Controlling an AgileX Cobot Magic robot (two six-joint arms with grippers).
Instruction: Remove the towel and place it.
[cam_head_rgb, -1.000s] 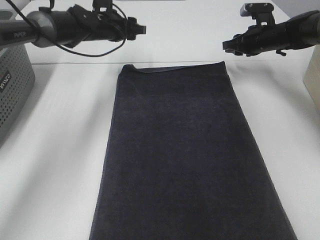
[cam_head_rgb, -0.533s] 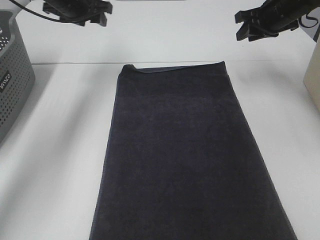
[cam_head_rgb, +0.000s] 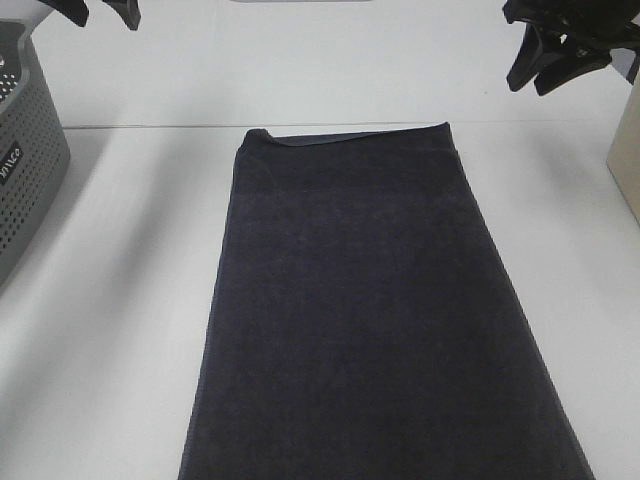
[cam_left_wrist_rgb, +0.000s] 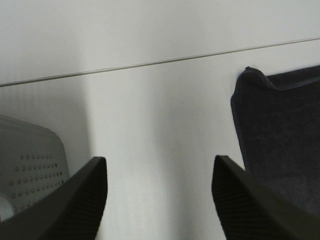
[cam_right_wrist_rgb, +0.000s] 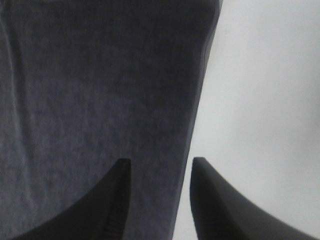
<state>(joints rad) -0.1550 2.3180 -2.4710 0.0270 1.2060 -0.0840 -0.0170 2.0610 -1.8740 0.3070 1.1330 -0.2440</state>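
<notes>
We see the towel (cam_head_rgb: 375, 310) lying flat on the white surface (cam_head_rgb: 120, 330), its near end running off the bottom edge of the high view and its far end stopping just short of the seam between two parts of the surface. It is dark charcoal and folded into a long rectangle; its far left corner (cam_left_wrist_rgb: 250, 74) is slightly turned up. To the left, well apart from the towel, stands a grey perforated basket (cam_head_rgb: 25, 170). At the right edge we make out a pale, box-like thing (cam_head_rgb: 625, 165), cut off by the frame.

Farther back and higher, both hands hang in the air, touching nothing. Our left hand (cam_left_wrist_rgb: 157, 200) is above the bare surface between the basket and the towel's far left corner; its jaws stand apart with nothing between them. Our right hand (cam_right_wrist_rgb: 160, 200) is over the towel's right hem, one finger above the cloth and the other above the white surface; its jaws are also apart, more narrowly, and hold nothing.
</notes>
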